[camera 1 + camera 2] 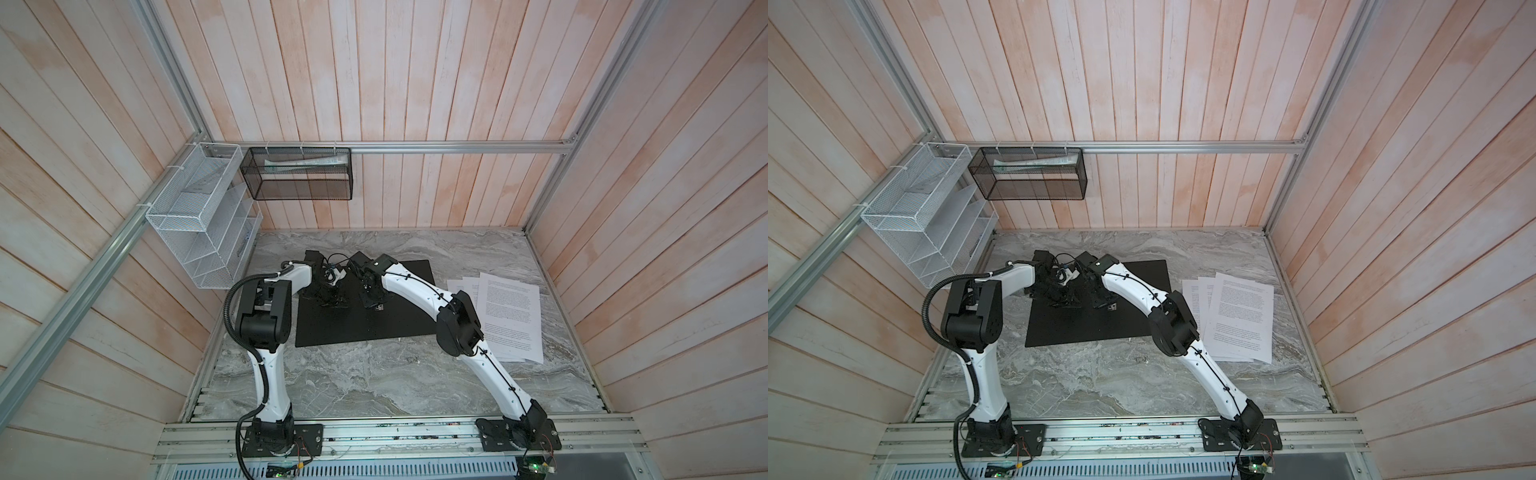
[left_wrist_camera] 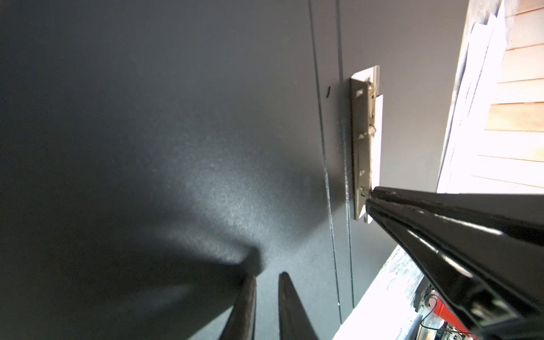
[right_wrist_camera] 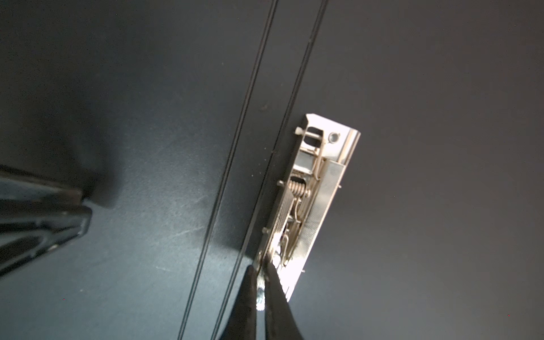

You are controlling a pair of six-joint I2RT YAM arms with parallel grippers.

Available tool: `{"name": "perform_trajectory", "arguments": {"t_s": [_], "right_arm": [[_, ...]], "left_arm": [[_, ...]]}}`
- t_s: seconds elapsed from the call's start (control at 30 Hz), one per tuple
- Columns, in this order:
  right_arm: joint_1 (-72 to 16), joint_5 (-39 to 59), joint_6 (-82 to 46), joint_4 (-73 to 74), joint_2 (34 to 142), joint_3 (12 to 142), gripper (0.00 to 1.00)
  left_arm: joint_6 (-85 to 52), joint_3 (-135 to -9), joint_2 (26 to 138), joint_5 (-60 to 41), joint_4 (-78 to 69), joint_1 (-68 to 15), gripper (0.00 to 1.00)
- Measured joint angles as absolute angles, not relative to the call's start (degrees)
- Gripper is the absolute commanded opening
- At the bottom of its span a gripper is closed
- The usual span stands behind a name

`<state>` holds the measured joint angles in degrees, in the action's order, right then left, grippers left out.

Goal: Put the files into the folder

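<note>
Right hand (image 3: pixel 260 272) is pinching the lever end of the shiny metal spring clip (image 3: pixel 312 191) inside the black-lined flat folder (image 1: pixel 353 328), which is lying open on the grey marbled tabletop (image 1: pixel 374 382). Left hand (image 2: pixel 266 276), fingers slightly apart, is bearing on the inner panel beside the spine. Best: raising the lever slowly while that panel is being pinned. Loose white printed paper sheets (image 1: pixel 509 316) are lying fanned just beside the folder, showing plainly in both top views; the right wrist view is missing them, giving the clip's coil spring instead.
</note>
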<state>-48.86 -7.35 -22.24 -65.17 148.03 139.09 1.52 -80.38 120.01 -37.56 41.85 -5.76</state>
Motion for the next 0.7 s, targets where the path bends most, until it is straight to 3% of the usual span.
{"name": "perform_trajectory", "arguments": {"t_s": [0.7], "right_arm": [[-50.22, -9.37, -22.52, -65.39, 147.85, 138.21, 0.08]], "left_arm": [[1.52, -80.42, 120.03, -37.56, 41.89, -5.76, 0.19]]}}
